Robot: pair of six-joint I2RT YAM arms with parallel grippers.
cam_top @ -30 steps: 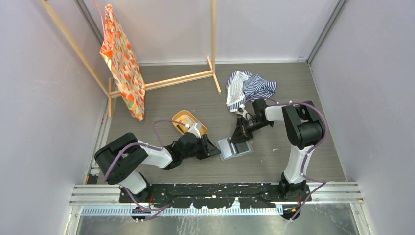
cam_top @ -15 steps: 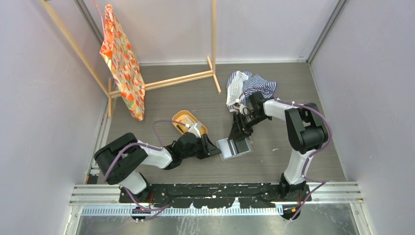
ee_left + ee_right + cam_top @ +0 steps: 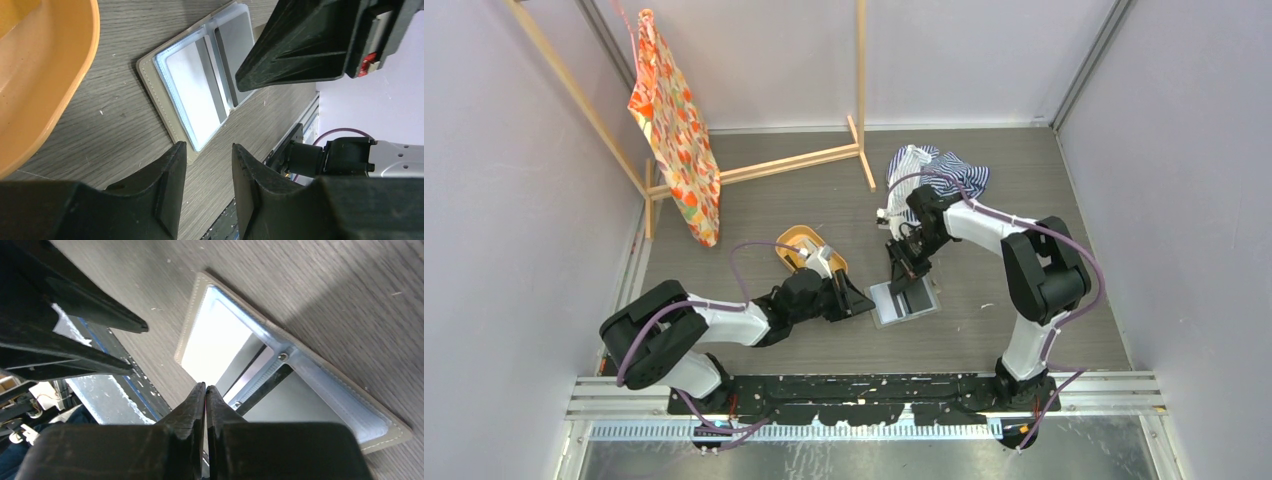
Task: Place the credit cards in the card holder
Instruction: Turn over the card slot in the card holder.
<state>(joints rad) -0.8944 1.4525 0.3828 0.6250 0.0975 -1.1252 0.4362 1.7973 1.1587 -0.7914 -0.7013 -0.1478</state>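
Top external view, frame centre: card holder [image 3: 902, 302] lying open on the desk [image 3: 983, 289], between both arms. Right pincer [image 3: 904, 272] closed tight just above its pockets, nothing visibly gripped; left pincer [image 3: 860, 302] partly open, empty, at its left edge. Step judged: loading cards into pockets; next move calls for fetching another while steadying the holder.

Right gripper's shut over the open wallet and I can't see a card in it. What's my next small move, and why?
Probably raise the right gripper straight up a little. Its fingers are pressed together, no card visible between them, tips over the centre fold of the open grey-brown folding card holder, hiding the pocket below. The left gripper sits open at the holder's edge.
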